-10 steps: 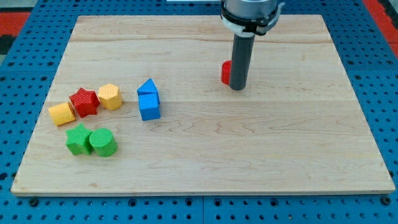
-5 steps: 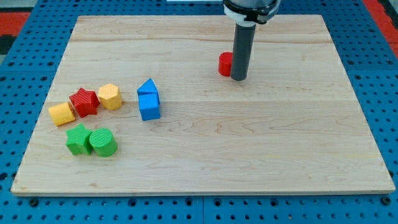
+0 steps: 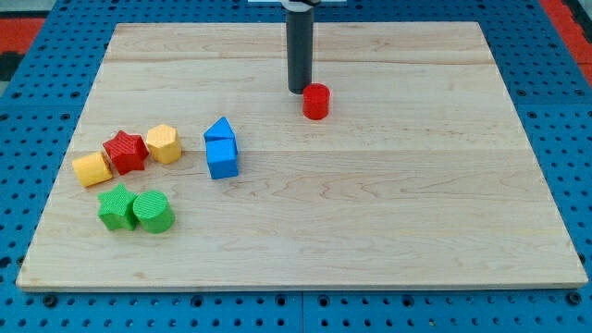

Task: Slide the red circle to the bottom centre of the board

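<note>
**Red circle waits in the upper middle, tip just behind it**

Red circle sits in the upper middle of the tabletop, a little right of centre. There is no claw on this arm, so nothing can be open or closed; the rod ends in my tip, which stands just to the upper left of the circle, close beside it, though I cannot tell whether the two touch.

That placing suits the step in hand: a push toward the frame's bottom. To do it well, I judge the tip should line up squarely above the circle first, since a push from the upper left would send it off to the lower right. A round block rolls off a rod easily, so small corrections along the way seem wise.

The path down to the bottom centre looks free. Well apart, at the left, lie the blue blocks, a yellow block, a red star, another yellow block, a green star and a green cylinder.
</note>
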Robot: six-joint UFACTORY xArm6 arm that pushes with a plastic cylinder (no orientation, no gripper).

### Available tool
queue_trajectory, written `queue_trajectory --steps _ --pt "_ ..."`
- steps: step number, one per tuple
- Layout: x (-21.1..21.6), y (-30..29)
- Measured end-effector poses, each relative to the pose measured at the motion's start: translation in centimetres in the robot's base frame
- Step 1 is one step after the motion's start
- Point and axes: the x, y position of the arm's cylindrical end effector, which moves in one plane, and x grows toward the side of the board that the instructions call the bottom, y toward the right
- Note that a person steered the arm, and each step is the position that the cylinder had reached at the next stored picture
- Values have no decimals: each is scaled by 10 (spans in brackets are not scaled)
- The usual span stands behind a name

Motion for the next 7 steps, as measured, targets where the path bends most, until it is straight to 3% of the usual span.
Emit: queue_trajectory --steps 1,2,3,5,6,7 --pt "5 46" --pt "13 -40" --pt "36 -40" --pt "34 111" --pt "89 33" --pt "137 16"
